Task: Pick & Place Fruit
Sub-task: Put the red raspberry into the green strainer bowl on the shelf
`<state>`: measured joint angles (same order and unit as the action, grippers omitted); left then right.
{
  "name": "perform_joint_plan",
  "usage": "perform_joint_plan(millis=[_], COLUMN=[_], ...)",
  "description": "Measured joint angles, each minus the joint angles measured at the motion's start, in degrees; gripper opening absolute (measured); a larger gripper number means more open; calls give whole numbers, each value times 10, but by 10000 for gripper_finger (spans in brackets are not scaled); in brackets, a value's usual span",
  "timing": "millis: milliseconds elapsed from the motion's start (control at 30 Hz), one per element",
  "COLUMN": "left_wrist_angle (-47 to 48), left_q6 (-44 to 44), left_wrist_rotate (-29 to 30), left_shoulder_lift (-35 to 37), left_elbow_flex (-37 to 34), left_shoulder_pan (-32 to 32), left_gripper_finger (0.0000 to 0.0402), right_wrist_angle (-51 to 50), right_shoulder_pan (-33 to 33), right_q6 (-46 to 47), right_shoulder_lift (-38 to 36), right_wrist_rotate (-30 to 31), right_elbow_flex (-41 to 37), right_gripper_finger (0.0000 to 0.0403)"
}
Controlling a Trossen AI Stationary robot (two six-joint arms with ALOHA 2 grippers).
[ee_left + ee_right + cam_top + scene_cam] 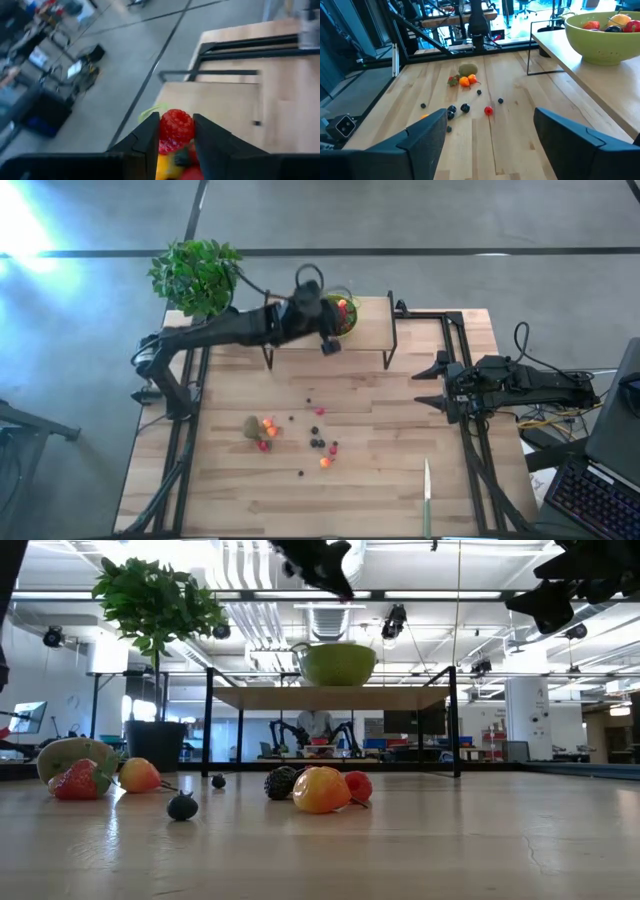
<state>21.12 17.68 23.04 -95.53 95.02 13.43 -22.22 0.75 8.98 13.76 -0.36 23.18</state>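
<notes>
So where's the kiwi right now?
In the high view the kiwi lies on the table's left half, touching a small cluster of orange and red fruits, well short of the bowl.

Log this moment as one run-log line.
left gripper: shut on raspberry, above green bowl | right gripper: open, waiting at table's right | kiwi and small fruits on table

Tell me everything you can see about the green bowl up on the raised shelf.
The lime-green bowl is round, smooth and glossy, plastic by the look of it, with small holes dotting its lower wall like a colander. It sits upright on the raised wooden shelf at the table's far side, near the potted plant. Red, orange and dark fruits are piled inside. The left gripper hangs above it, shut on a raspberry.
</notes>
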Motion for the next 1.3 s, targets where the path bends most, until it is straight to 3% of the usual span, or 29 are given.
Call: perform_joint_plan(millis=[367, 1000, 1300], left_wrist_angle=[22, 44, 47], left_q6=[-107, -115, -122], left_wrist_rotate=[-52, -59, -66], left_shoulder_lift=[-1, -1, -1], left_elbow_flex=[-35, -74, -82], left_shoulder_pan=[98, 100, 100], left_gripper_finger=[108, 108, 108], right_wrist_angle=[0, 0, 0], right_shoulder_pan=[0, 0, 0], right_q6=[0, 0, 0], right_shoulder_lift=[0, 0, 0], right_wrist_rotate=[0, 0, 0], right_elbow_flex=[0, 0, 0], right_gripper_finger=[259, 219, 238])
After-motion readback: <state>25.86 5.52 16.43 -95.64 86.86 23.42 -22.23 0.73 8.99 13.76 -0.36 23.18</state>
